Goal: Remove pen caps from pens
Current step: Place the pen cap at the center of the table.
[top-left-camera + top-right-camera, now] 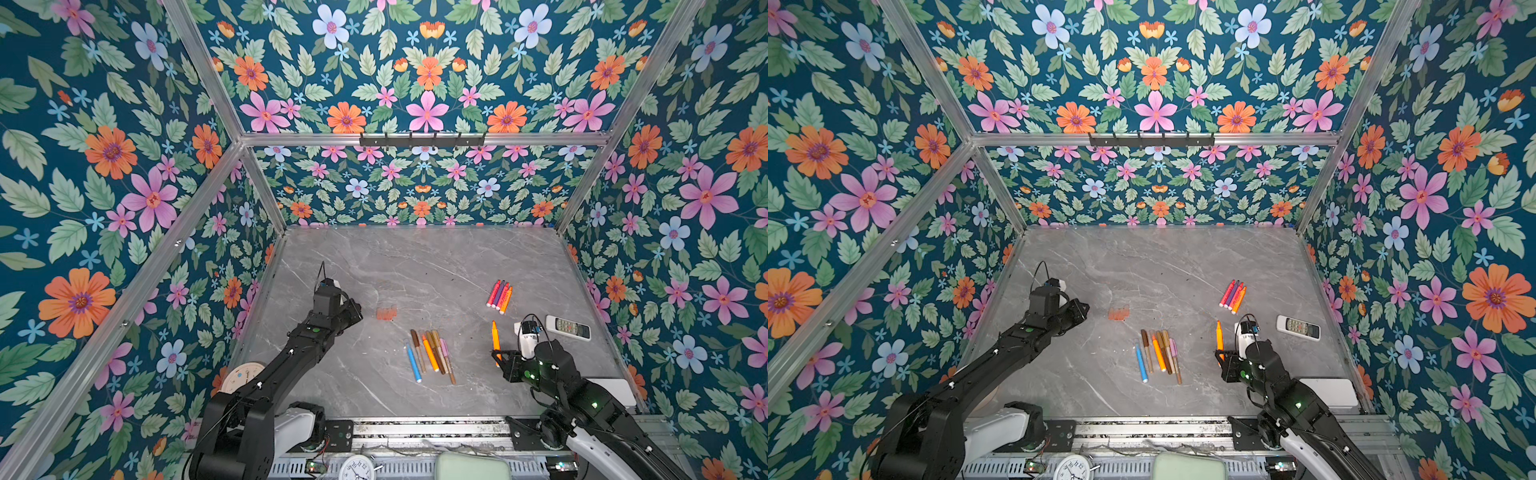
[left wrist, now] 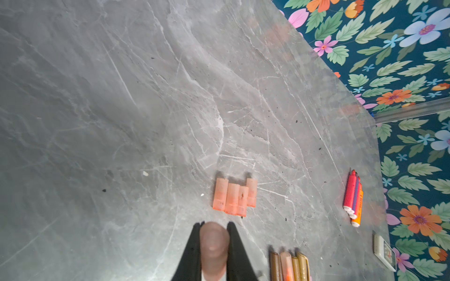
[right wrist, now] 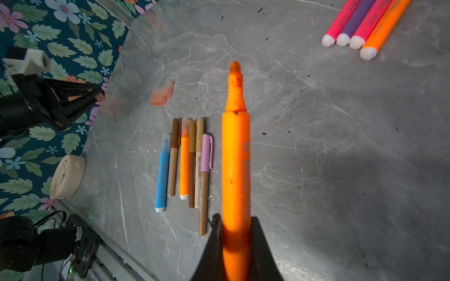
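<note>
Fingers of the left end effector [image 2: 215, 223] are pinched on a translucent pinkish cap [image 2: 214, 245], held over the grey counter [image 1: 374, 257] just short of four orange caps [image 1: 386, 312] lying side by side. Toward the middle, six capped pens [image 1: 432, 355] lie in a row, blue at its left edge and pink-capped at its right. Right of them, the right end effector [image 3: 235, 216] is clamped on the barrel of an orange pen [image 3: 235, 155] with its tip bare, four more pens [image 1: 499, 296] bunched farther back and a white remote [image 1: 568, 327] to its right.
</note>
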Tool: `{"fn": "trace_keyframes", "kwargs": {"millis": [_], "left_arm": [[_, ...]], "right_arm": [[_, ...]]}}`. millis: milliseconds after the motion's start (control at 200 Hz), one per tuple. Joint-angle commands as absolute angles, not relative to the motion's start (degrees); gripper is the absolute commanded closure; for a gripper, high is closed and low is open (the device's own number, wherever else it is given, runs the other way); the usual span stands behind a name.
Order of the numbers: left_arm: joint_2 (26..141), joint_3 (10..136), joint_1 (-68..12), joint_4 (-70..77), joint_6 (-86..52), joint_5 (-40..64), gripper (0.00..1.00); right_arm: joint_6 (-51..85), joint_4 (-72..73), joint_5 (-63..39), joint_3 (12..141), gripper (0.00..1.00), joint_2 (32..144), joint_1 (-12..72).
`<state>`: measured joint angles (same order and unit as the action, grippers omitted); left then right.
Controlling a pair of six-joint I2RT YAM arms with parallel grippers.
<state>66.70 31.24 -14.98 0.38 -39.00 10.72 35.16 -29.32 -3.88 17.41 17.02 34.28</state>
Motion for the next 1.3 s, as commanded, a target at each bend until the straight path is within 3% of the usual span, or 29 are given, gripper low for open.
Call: {"fn": "trace_keyframes", "kwargs": {"millis": [0, 450, 825, 1050, 1295], "left_arm": [[67.9, 31.2, -14.7, 2.3, -38.1, 10.2, 1.00], [81.1, 32.3, -14.6, 6.7, -35.5, 20.1, 1.00], [88.9, 37.2, -14.7, 2.9, -30.6, 15.9, 1.00], [93.5, 39.9, -14.6, 2.4, -28.4, 18.6, 1.00], [95.4, 40.8, -14.7, 2.2, -27.5, 19.4, 0.92]], "right_arm": [[34.4, -29.9, -2.9, 17.0, 1.00, 15.6, 34.4], [34.1, -28.4, -4.0, 17.3, 1.00, 19.5, 34.4], [33.7, -28.3, -5.0, 17.0, 1.00, 18.3, 34.4], [33.7, -28.1, -5.0, 17.0, 1.00, 18.7, 34.4], [33.6, -28.1, -5.2, 16.9, 1.00, 18.6, 34.4]]}}
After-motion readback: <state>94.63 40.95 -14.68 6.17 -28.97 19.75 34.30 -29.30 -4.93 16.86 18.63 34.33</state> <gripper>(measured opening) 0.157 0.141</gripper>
